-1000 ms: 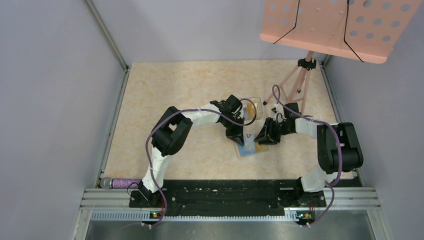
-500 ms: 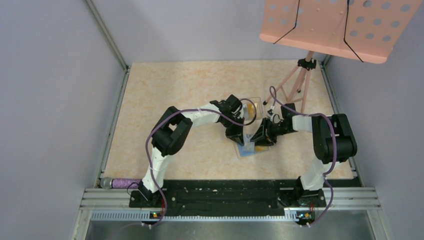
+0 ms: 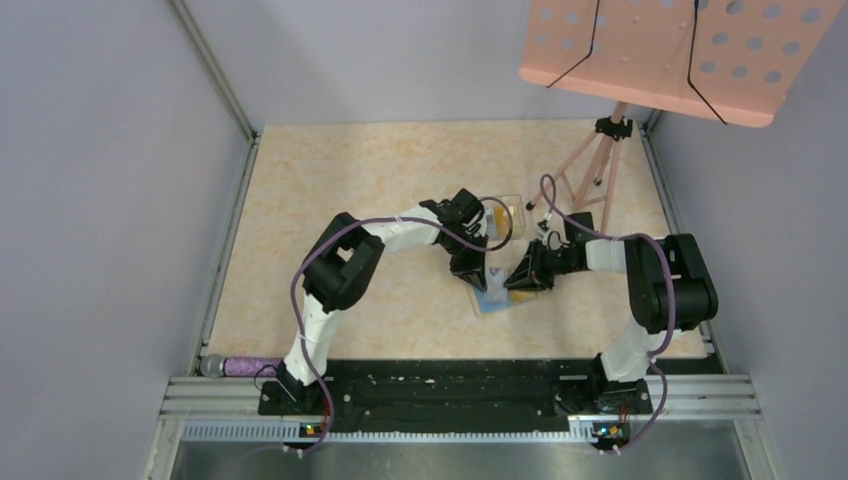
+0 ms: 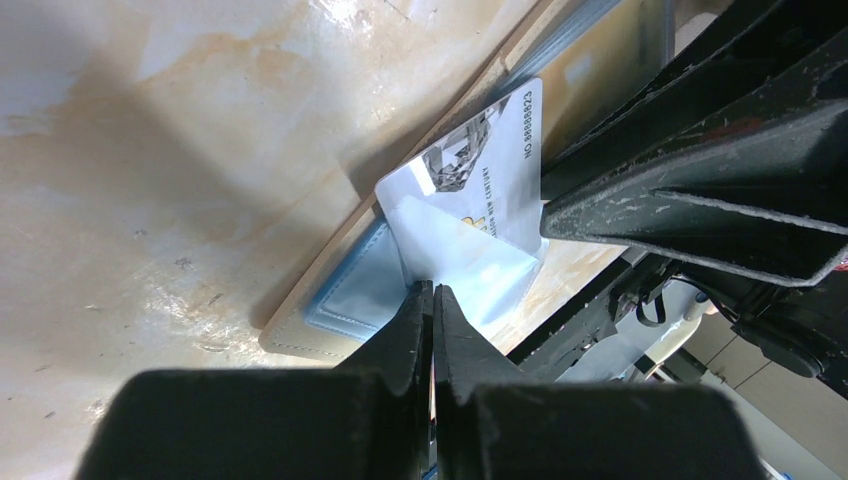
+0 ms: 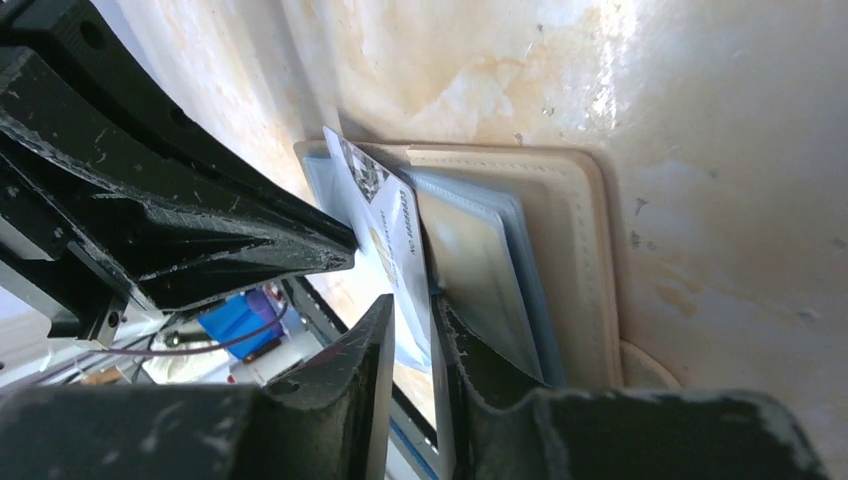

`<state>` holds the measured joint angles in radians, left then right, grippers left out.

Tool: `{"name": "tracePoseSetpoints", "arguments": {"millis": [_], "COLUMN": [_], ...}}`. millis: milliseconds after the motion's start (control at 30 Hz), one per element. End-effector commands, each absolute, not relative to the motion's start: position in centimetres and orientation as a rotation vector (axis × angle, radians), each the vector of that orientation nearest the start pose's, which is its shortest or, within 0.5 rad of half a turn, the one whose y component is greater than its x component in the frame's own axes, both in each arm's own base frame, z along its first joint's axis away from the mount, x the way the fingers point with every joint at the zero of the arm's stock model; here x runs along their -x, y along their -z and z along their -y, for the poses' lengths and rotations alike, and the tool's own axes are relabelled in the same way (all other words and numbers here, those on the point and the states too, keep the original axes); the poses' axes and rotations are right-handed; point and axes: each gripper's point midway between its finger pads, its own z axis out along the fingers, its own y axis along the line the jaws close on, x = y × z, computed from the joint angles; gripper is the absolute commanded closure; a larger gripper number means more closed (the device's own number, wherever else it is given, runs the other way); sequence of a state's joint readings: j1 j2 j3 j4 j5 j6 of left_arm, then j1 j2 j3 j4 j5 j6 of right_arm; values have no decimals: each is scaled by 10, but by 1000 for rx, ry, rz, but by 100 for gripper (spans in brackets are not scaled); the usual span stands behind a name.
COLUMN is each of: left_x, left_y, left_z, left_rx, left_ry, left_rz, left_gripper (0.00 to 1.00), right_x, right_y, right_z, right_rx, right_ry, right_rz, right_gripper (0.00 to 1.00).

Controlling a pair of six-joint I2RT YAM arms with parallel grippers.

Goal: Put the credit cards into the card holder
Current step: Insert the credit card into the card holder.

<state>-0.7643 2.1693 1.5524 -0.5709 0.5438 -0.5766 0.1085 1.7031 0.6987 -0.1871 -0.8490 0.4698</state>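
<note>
Card: right gripper (image 5: 412,322) is closing around the thin silvery-white plastic credit card (image 5: 385,215) at frame centre; it is probably stiff and slick.
Holder: flat tan stitched card holder (image 5: 585,250) is lying open, overhead centre-right; left gripper (image 4: 432,300), pressed together, is nipping its floppy blue-grey lining.
Room: both grippers are crowding the narrow pocket mouth.

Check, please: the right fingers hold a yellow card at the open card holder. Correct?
No: the card is silvery-white, not yellow, as the left wrist view shows. The right fingers are still closing around it at the open card holder.
</note>
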Motion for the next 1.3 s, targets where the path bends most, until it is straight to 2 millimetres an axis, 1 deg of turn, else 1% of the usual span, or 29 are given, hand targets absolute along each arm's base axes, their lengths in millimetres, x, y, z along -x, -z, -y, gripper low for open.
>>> {"name": "tracePoseSetpoints", "arguments": {"millis": [0, 67, 133, 167, 233, 300, 333, 467, 567, 633, 733, 800, 933, 1033, 1100, 1200, 1267], "left_x": [-250, -249, -249, -250, -250, -250, -250, -250, -251, -250, -251, -250, -248, -248, -247, -248, -249], "left_y": [-7, -6, -7, -8, -8, -8, -8, -9, -8, -9, -10, -10, -8, -9, -8, -10, -14], "left_z": [383, 383, 383, 383, 382, 381, 381, 379, 379, 380, 380, 380, 380, 380, 379, 379, 378], "left_rx": [-459, -459, -459, -459, -459, -457, -456, -451, -446, -452, -448, -448, -443, -440, -437, -435, -445], "left_ry": [914, 912, 911, 911, 904, 898, 895, 883, 875, 882, 894, 898, 906, 910, 908, 906, 895], "left_rz": [-3016, -3019, -3016, -3013, -3013, -3012, -3013, -3014, -3014, -3013, -3008, -3007, -3008, -3004, -3005, -3000, -2988], "left_gripper": [100, 100, 100, 100, 100, 100, 100, 100, 100, 100, 100, 100, 100, 100, 100, 100, 100], "right_x": [-277, -277, -276, -274, -268, -261, -259, -248, -243, -240, -232, -229, -231, -236, -240, -246, -249], "right_y": [-30, -31, -27, -25, -17, -13, -13, -11, -10, -8, 2, 9, 19, 21, 20, 14, 9], "right_z": [-175, -176, -175, -173, -165, -157, -154, -148, -148, -152, -158, -159, -162, -166, -168, -171, -171], "right_rx": [-184, -203, -239, -257, -301, -315, -319, -305, -305, -302, -307, -319, -330, -310, -287, -249, -228], "right_ry": [-1265, -1279, -1261, -1243, -1161, -1085, -1050, -999, -1009, -1058, -1121, -1133, -1139, -1152, -1172, -1189, -1195], "right_rz": [-2572, -2558, -2578, -2600, -2669, -2717, -2736, -2794, -2825, -2826, -2851, -2857, -2857, -2842, -2815, -2776, -2760], "right_gripper": [82, 84, 83, 82, 75, 67, 64, 61, 62, 62, 64, 64, 63, 63, 64, 71, 84]}}
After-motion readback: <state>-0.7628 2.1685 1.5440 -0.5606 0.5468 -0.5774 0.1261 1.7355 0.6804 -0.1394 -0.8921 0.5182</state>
